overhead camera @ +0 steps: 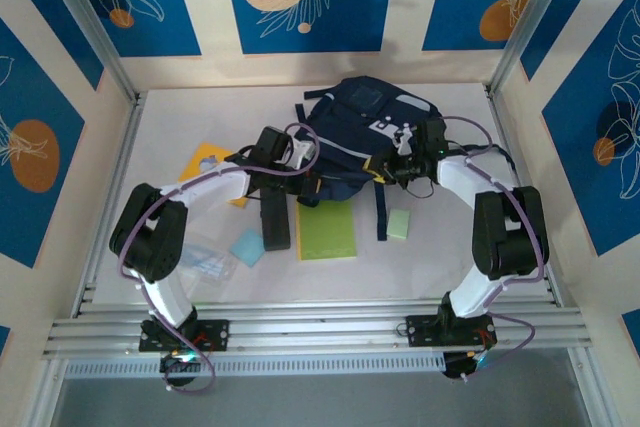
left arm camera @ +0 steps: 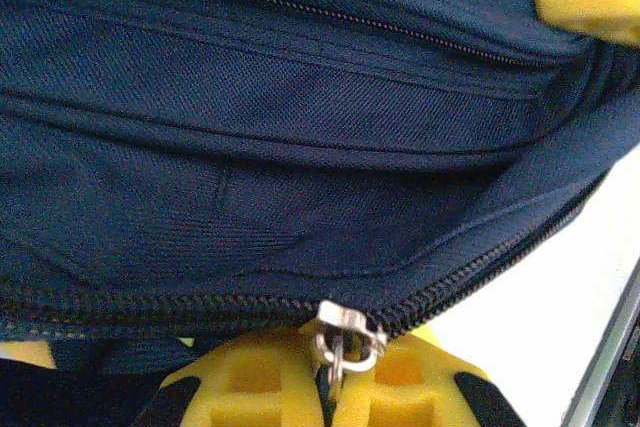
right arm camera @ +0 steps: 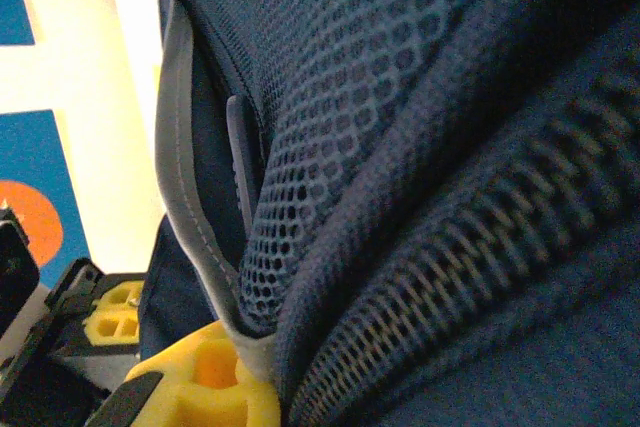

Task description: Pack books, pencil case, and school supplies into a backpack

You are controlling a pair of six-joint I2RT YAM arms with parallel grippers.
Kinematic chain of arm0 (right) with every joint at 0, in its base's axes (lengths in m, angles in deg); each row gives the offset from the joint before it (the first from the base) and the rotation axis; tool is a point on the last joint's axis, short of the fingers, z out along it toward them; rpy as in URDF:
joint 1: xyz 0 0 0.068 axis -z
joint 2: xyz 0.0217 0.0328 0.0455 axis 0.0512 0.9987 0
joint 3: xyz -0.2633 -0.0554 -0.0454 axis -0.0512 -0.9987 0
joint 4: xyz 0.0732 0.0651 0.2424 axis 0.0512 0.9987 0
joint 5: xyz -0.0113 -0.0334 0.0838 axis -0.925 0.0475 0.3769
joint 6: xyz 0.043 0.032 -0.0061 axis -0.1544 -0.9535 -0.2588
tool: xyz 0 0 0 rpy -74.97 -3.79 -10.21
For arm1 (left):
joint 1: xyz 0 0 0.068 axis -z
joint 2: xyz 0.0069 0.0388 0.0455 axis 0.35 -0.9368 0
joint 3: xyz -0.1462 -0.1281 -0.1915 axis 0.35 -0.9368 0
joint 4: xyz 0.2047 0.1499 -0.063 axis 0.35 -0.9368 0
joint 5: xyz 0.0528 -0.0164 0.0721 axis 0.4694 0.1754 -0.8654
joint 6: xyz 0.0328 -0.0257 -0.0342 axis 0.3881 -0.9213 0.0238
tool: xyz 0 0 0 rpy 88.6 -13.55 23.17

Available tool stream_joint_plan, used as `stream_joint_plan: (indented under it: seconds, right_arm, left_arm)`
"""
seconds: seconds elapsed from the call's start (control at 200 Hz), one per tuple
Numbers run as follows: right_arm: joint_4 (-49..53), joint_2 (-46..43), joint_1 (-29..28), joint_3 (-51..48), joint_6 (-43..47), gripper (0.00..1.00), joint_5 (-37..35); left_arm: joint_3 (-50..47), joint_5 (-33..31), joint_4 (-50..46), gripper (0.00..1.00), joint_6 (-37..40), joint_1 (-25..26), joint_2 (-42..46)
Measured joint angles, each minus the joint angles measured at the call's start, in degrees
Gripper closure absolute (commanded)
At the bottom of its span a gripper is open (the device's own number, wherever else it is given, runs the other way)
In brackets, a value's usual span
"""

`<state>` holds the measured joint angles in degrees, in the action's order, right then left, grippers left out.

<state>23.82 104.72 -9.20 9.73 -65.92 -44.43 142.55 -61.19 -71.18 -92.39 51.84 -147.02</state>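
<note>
The navy backpack (overhead camera: 360, 122) lies at the back middle of the table. My left gripper (overhead camera: 298, 154) is at its left side. In the left wrist view, the yellow fingers (left arm camera: 250, 377) are shut on the metal zipper pull (left arm camera: 347, 337) of a dark zipper. My right gripper (overhead camera: 402, 164) is at the backpack's right side. It pinches the grey-trimmed mesh edge (right arm camera: 215, 277) against its yellow finger (right arm camera: 195, 387); the other finger is hidden by fabric. On the table lie the orange-yellow book (overhead camera: 205, 161), lime-green book (overhead camera: 326, 231), black pencil case (overhead camera: 275, 223), light blue pad (overhead camera: 247, 246), pale green pad (overhead camera: 399, 224) and clear plastic piece (overhead camera: 206, 260).
Dark backpack straps (overhead camera: 381, 209) trail toward the near edge between the green book and the pale green pad. Aluminium rails (overhead camera: 320, 325) run along the front, and frame posts (overhead camera: 90, 27) stand at the back corners.
</note>
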Motion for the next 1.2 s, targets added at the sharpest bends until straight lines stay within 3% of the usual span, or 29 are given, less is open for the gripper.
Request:
stream_joint_plan:
  seconds: [0.22,0.27,0.395,0.485,0.5,0.57,0.85,1.06,1.125,1.2]
  right_arm:
    - [12.07,5.31,5.66,8.55,8.92,1.0,0.26]
    - [13.94,7.08,6.03,10.58,9.27,0.93,0.17]
    - [17.2,10.05,6.67,14.53,8.35,0.47,-1.42]
    - [17.29,9.97,6.99,15.96,6.84,0.23,-5.09]
    - [17.18,9.84,6.99,16.0,6.8,0.14,-5.44]
    - [17.03,8.39,6.86,15.61,5.49,0.09,-7.19]
    - [14.8,-8.31,3.56,-1.11,-2.84,0.08,-7.32]
    - [3.13,-12.83,-1.51,-14.51,-17.22,0.13,-6.27]
    - [-0.76,-12.41,-2.73,-16.15,-20.81,0.25,-7.85]
    - [-4.9,-10.58,-3.34,-16.98,-24.26,0.63,-8.81]
  left_arm:
    - [0.07,-2.58,-1.55,1.0,0.96,0.66,0.44]
    - [-0.2,-3.21,-1.46,1.0,0.52,1.84,0.72]
    - [-0.96,-3.85,-0.42,1.0,-1.92,4.94,1.18]
    - [-0.96,-3.43,0.39,1.0,-4.17,6.78,1.22]
    - [-0.96,-3.3,0.46,1.0,-4.72,7.06,1.22]
    - [-0.87,-2.25,0.96,1.0,-6.71,8.15,1.2]
    - [4.5,0.22,3.58,1.0,-14.14,10.6,-1.97]
    - [4.31,0.72,6.29,1.0,-19.39,12.9,-2.75]
    - [3.87,0.74,7.13,1.0,-20.65,13.55,-2.75]
    - [3.43,0.72,7.37,1.0,-21.57,13.9,-2.75]
